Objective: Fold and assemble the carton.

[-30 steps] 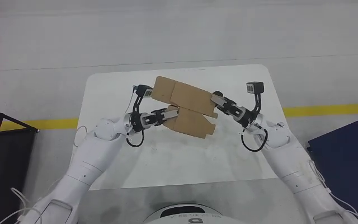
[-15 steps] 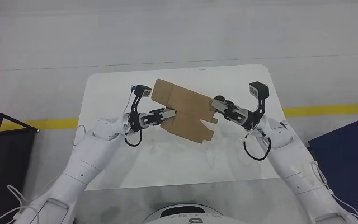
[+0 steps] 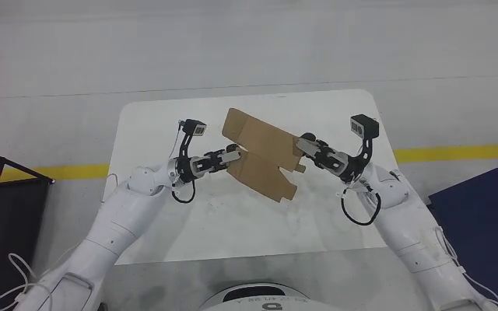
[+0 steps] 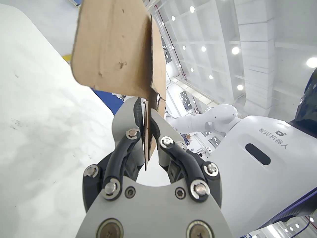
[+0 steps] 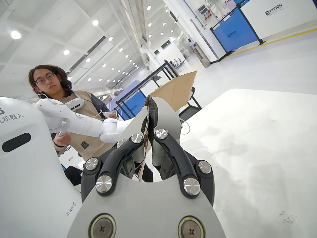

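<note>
**Carton [image 3: 263, 159] pinched at both ends**

The flattened brown cardboard carton sits tilted over the middle of the white table [image 3: 156, 225], held between the two arms. The left gripper [image 4: 147, 118] is clamped on the carton's left edge, with the board squeezed between its fingers. The right gripper [image 5: 148, 116] bites the opposite edge the same way, with its fingers closed on the cardboard.

White tabletop [image 3: 156, 218], rounded corners, matte finish. Small dark scuff marks [image 4: 14, 123] on the surface. Stands on pale grey floor [image 3: 233, 47]; yellow floor stripe [image 3: 62, 172] runs past both sides.
</note>
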Available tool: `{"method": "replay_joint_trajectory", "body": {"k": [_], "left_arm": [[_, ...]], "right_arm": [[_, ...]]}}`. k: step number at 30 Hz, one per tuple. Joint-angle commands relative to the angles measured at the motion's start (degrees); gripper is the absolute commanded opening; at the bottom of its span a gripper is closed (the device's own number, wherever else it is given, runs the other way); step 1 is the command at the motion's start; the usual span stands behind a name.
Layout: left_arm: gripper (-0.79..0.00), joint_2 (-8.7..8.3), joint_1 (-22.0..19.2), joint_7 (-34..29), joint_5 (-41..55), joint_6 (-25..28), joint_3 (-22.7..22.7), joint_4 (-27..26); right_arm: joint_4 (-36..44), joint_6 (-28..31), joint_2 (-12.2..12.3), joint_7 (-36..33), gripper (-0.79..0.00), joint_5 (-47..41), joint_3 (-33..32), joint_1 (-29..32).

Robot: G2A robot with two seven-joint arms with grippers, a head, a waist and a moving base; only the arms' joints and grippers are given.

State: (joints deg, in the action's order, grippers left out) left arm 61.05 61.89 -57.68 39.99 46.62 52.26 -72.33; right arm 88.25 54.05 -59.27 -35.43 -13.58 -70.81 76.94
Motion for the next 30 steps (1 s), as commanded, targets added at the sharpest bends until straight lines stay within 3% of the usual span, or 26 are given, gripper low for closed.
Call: {"method": "replay_joint_trajectory", "body": {"k": [1,19,30], "left_arm": [[-0.785,-0.04,-0.3,0.2,0.2,0.2,-0.5,0.3],[-0.785,-0.05,-3.0,0.1,2.5,0.0,-5.2,0.9],[-0.785,-0.82,-3.6,0.1,2.8,0.1,-5.6,0.4]], "right_arm": [[0.0,-0.2,0.0,-0.5,-0.785,-0.1,0.3,-0.2],[1.6,-0.9,0.1,-1.5,-0.785,2.0,0.8,-0.2],[1.3,0.6,0.5,-3.5,-0.785,10.6,-0.2,-0.6]]}}
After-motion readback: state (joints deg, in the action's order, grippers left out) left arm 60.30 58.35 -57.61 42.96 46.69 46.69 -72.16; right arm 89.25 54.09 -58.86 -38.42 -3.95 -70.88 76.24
